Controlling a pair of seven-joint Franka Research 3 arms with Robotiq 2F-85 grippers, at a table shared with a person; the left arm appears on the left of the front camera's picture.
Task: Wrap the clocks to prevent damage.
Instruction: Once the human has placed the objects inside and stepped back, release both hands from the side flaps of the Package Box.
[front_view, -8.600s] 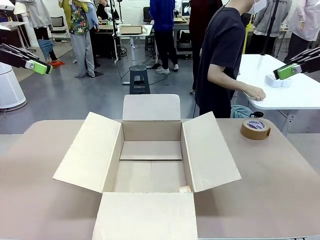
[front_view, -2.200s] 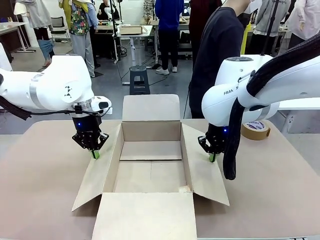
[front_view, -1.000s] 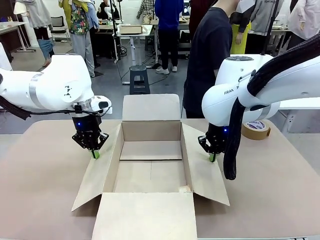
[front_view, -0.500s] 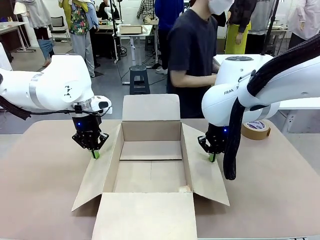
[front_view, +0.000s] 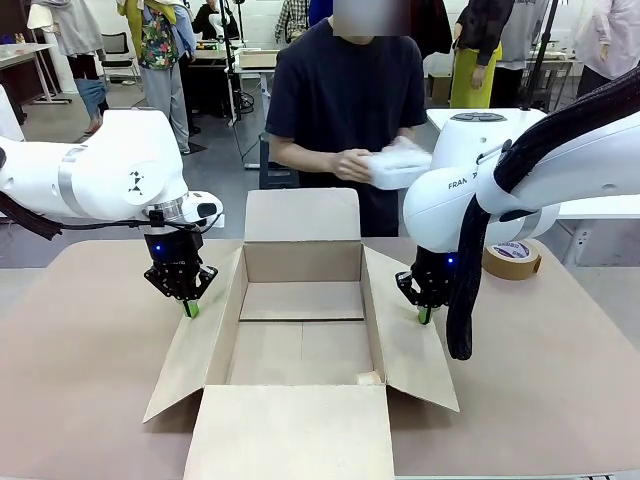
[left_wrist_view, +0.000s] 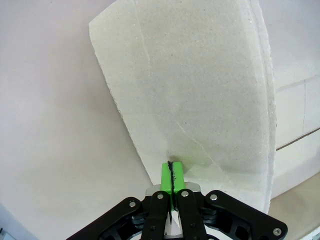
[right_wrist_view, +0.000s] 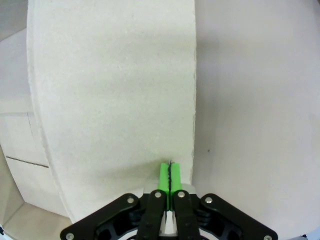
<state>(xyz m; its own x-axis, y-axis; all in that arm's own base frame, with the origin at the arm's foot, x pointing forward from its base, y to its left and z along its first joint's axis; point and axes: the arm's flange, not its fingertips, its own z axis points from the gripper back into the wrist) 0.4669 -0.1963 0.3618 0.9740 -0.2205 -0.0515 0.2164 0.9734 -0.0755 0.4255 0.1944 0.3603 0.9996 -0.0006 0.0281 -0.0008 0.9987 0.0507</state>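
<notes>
Front view: between left gripper (front_view: 190, 309) and right gripper (front_view: 424, 316), the carton (front_view: 300, 262) holds a pale scrap (front_view: 370, 378); both, pinched closed, press its side flaps (front_view: 195, 350).

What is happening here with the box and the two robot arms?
A person at the far side holds a whitish bubble-wrap bundle, not yet in the open cardboard box. The left gripper and right gripper are shut, each with its tips on a side flap. A tape roll lies at the right.
</notes>
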